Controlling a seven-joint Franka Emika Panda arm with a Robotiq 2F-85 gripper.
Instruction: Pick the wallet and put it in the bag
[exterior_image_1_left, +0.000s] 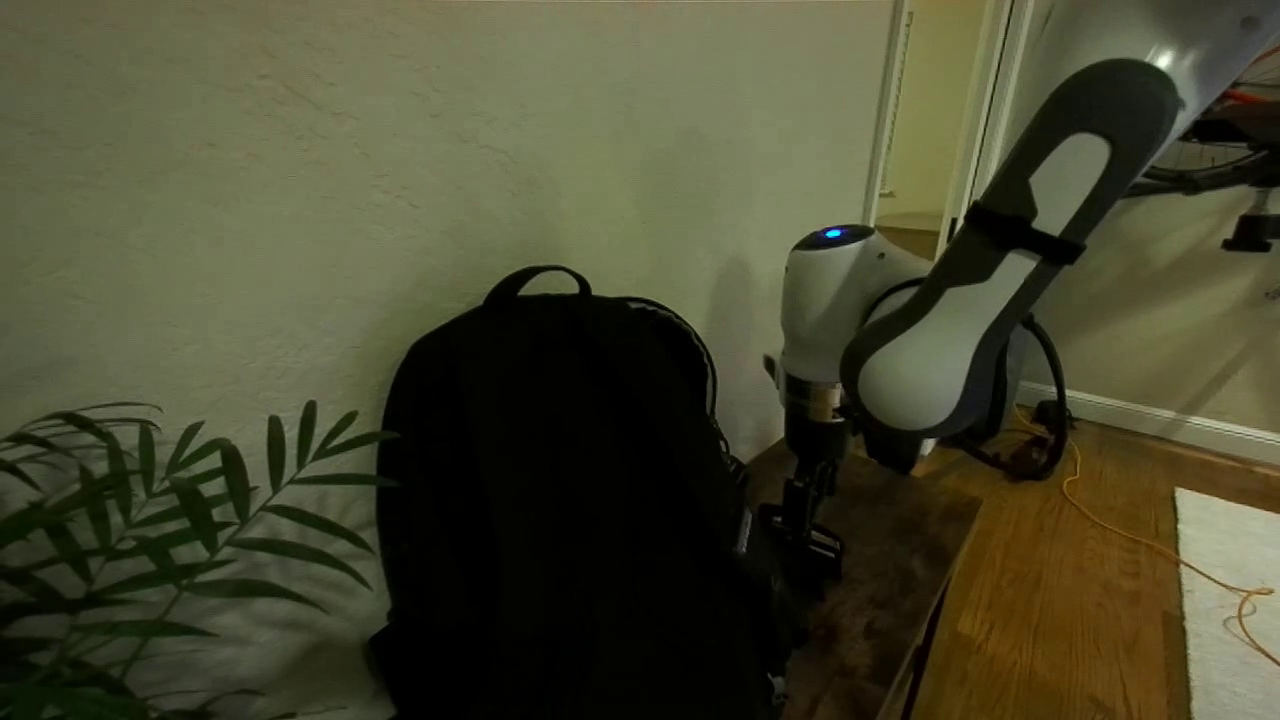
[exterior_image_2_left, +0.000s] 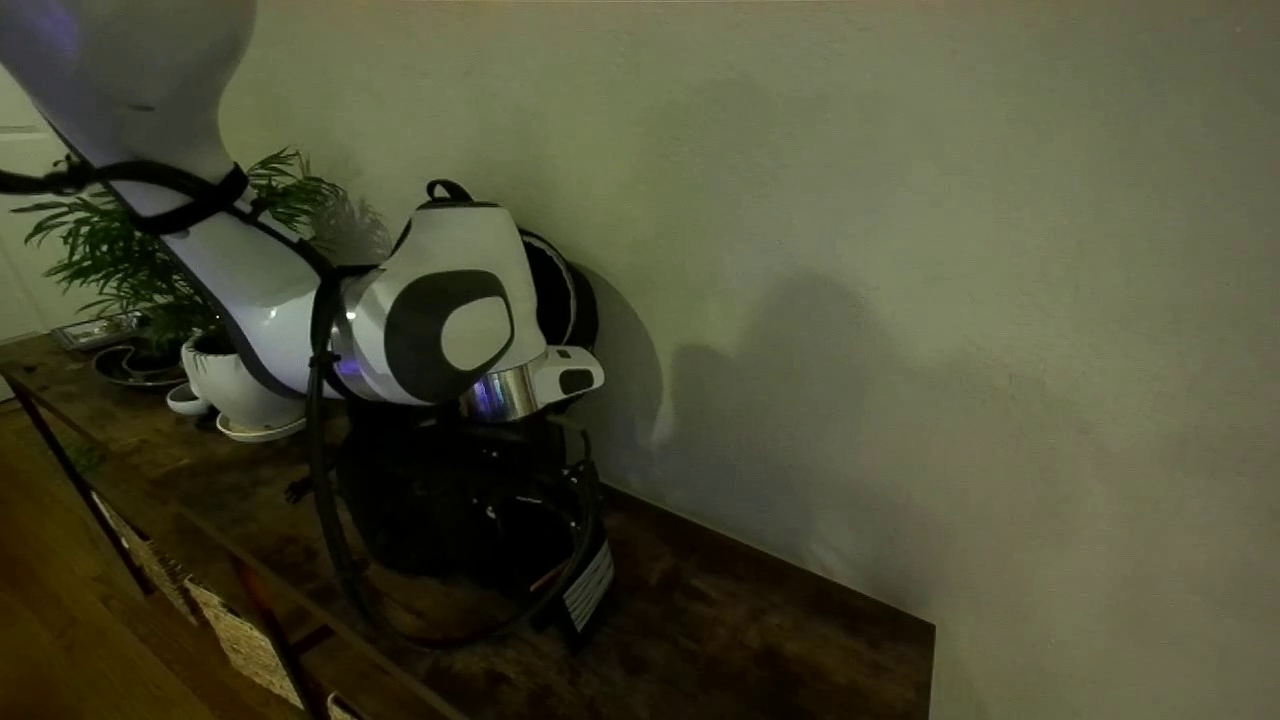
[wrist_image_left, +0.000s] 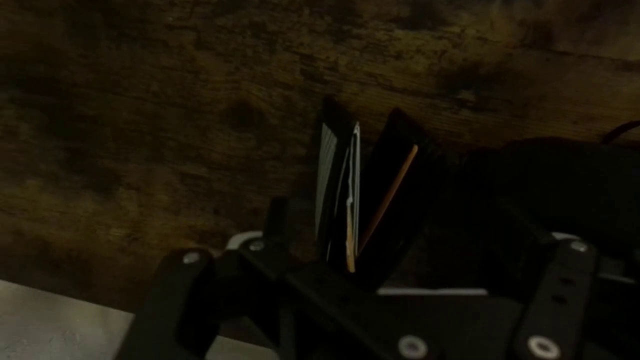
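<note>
Left to right along the bench (exterior_image_2_left: 780, 660): plant foliage (exterior_image_2_left: 130, 260), one small white bowl (exterior_image_2_left: 188, 402) and one large white pot (exterior_image_2_left: 238, 390), toward the left end. One black backpack (exterior_image_1_left: 560, 500) stands upright by the wall-side edge; a pale mark (exterior_image_1_left: 743, 530) on its side is too small to read. One gripper (exterior_image_1_left: 803, 555) points down; its fingers stand wide apart, the single wallet (wrist_image_left: 375, 200) showing between them in the wrist view. The wallet stands on edge between backpack and right-hand corner, long axis running from wall-side edge toward front edge. Its two halves spread toward the front edge: right, one pale lined panel (wrist_image_left: 324, 175), any print unreadable; left, one orange edge (wrist_image_left: 389, 195).
</note>
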